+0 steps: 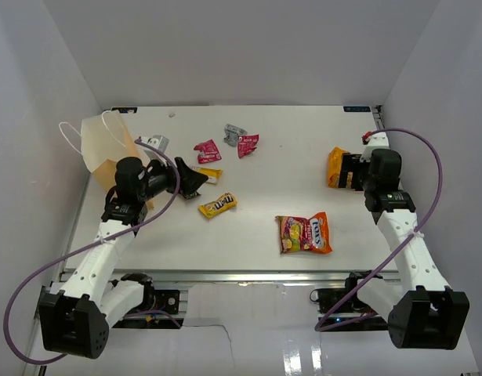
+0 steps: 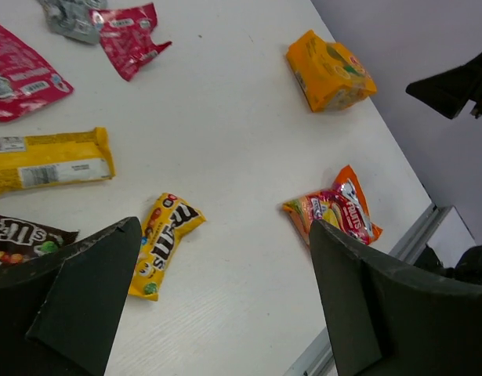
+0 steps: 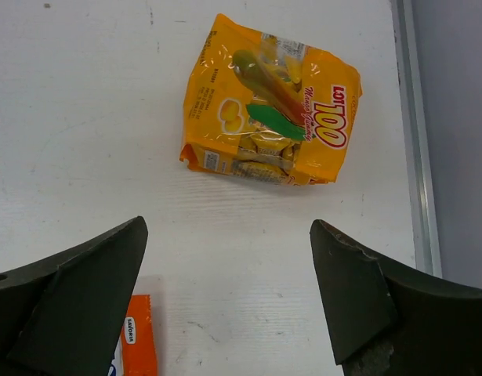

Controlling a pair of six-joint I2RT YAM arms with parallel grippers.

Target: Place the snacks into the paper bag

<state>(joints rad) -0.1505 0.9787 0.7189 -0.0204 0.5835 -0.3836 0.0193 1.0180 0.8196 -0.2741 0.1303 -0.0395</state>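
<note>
Right gripper (image 3: pixel 226 227) spread wide, orange pouch (image 3: pixel 268 102) just ahead, untouched

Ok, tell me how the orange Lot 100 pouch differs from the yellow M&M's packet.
The orange pouch is plump and blocky; the yellow M&M's packet is slim and flat. The pouch lies at the far right, the packet left of centre. Both are shiny, unheld and outside the paper bag.
</note>
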